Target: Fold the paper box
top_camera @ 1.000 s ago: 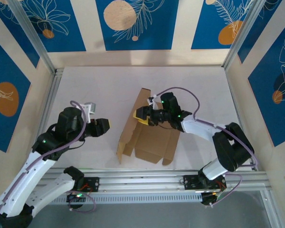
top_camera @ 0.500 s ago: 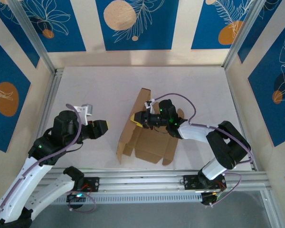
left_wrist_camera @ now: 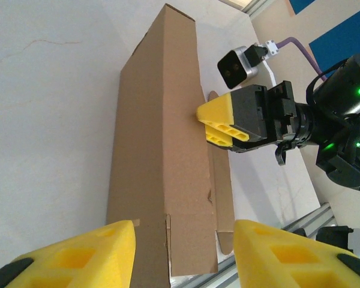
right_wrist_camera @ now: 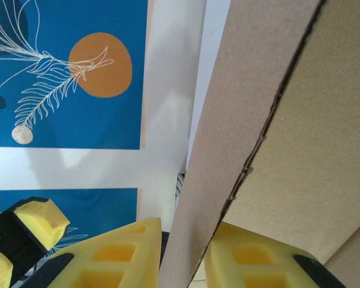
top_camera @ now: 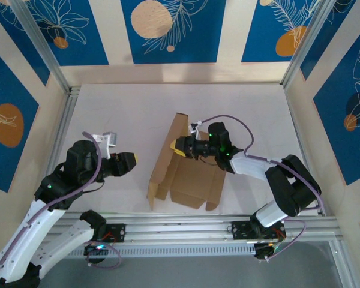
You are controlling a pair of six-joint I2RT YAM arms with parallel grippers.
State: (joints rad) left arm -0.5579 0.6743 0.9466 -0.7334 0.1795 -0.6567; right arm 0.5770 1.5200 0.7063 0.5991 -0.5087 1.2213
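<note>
Paper box [top_camera: 195, 180] lies partly folded on the white table [top_camera: 126, 108], just beyond the middle of the aluminium rail [top_camera: 186, 225] at the near edge. Its brown corrugated base rests flat with flaps spread toward the rail. Its long side panel [top_camera: 168, 153] stands up along the left, running away from the rail. Beyond the rail's left part, well apart from the cardboard, the left gripper [top_camera: 132, 161] hovers with its yellow foam pads [left_wrist_camera: 72, 255] spread wide and nothing between them. In the left wrist view they point at the outer face of the standing panel. Farther from the rail, above its middle, the right gripper [top_camera: 179, 146] reaches in from the right. It is closing on the top edge of that panel; in the right wrist view the cardboard wall runs between its two yellow pads [right_wrist_camera: 108, 252], which do not yet press it from either side. Farthest from the rail, blue wall panels [top_camera: 168, 30] printed with white leaves and orange circles close off the workspace.
</note>
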